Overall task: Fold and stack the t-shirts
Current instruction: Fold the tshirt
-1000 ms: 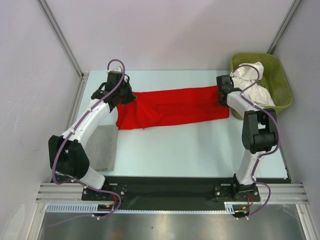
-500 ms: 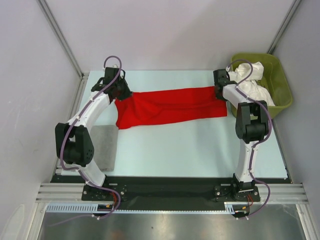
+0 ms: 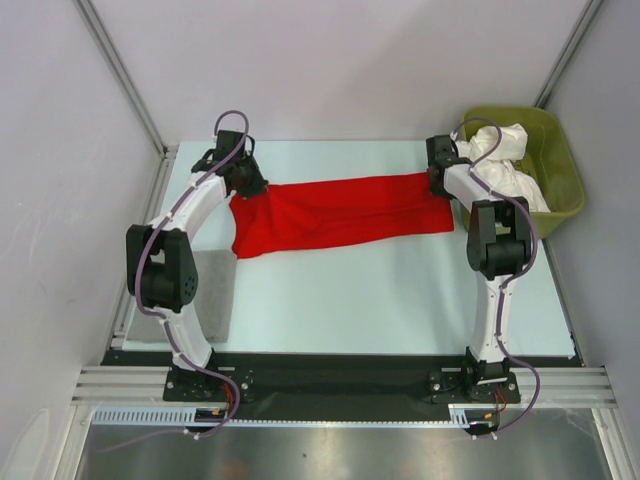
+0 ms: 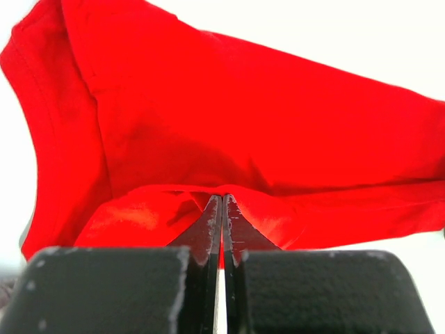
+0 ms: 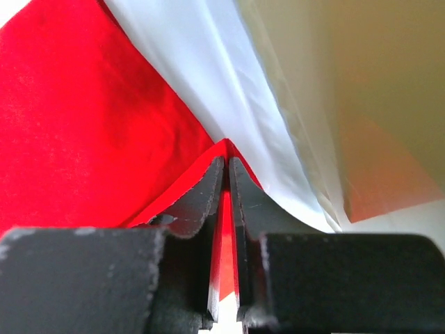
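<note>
The red t-shirt lies stretched across the far half of the table, folded into a long band. My left gripper is shut on a fold in from its left end; in the left wrist view the cloth is pinched between the closed jaws. My right gripper is shut on the far right corner; in the right wrist view red cloth sits between the jaws. Several white t-shirts lie crumpled in the olive-green tub at the far right.
A grey rectangular pad lies at the near left, beside the left arm. The tub wall stands close to the right of my right gripper. Grey walls and metal posts enclose the table.
Both grippers have come lower over the table. The left arm has swung in towards its base, and the shirt band lies straighter.
</note>
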### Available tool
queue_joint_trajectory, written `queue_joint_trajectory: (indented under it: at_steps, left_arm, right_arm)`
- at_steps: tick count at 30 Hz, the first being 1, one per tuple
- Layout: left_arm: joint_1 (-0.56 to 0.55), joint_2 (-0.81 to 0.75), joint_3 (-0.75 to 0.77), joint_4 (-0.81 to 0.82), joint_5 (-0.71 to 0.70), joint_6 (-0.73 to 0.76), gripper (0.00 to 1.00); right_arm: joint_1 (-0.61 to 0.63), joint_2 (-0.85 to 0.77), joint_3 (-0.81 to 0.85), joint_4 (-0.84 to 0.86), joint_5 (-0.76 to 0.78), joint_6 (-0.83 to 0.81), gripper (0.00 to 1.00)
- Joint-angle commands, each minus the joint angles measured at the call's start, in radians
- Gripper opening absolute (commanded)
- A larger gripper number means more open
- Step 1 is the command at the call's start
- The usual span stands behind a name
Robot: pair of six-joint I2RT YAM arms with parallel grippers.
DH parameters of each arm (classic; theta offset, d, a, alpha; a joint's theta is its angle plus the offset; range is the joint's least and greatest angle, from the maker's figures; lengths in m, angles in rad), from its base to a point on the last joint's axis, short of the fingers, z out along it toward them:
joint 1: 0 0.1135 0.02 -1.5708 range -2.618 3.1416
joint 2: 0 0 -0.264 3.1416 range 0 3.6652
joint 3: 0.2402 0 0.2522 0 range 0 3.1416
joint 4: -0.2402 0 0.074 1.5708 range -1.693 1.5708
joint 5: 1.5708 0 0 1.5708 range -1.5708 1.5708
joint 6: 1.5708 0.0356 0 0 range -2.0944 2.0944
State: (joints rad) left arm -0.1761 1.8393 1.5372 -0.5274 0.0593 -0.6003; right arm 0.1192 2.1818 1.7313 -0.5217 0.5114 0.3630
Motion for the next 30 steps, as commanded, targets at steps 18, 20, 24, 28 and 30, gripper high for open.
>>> queue_joint_trajectory:
  at_steps: [18, 20, 24, 28, 30]
  left_arm:
    - [0.049, 0.187, 0.264, -0.164, -0.058, 0.085, 0.21]
    - [0.049, 0.155, 0.281, -0.187, -0.149, 0.115, 0.36]
    - [0.049, 0.048, 0.232, -0.198, -0.202, 0.161, 0.50]
    - [0.046, -0.040, 0.108, -0.194, -0.087, 0.166, 0.50]
    - [0.032, -0.075, 0.052, -0.163, -0.041, 0.165, 0.48]
  right_arm:
    - [-0.016, 0.084, 0.200, -0.122, -0.010, -0.058, 0.38]
    - [-0.015, 0.061, 0.215, -0.138, -0.017, -0.068, 0.43]
    - [-0.007, -0.014, 0.194, -0.172, -0.063, -0.061, 0.48]
    - [0.023, -0.089, 0.122, -0.173, -0.137, -0.076, 0.54]
    - [0.033, -0.125, 0.076, -0.147, -0.192, -0.076, 0.57]
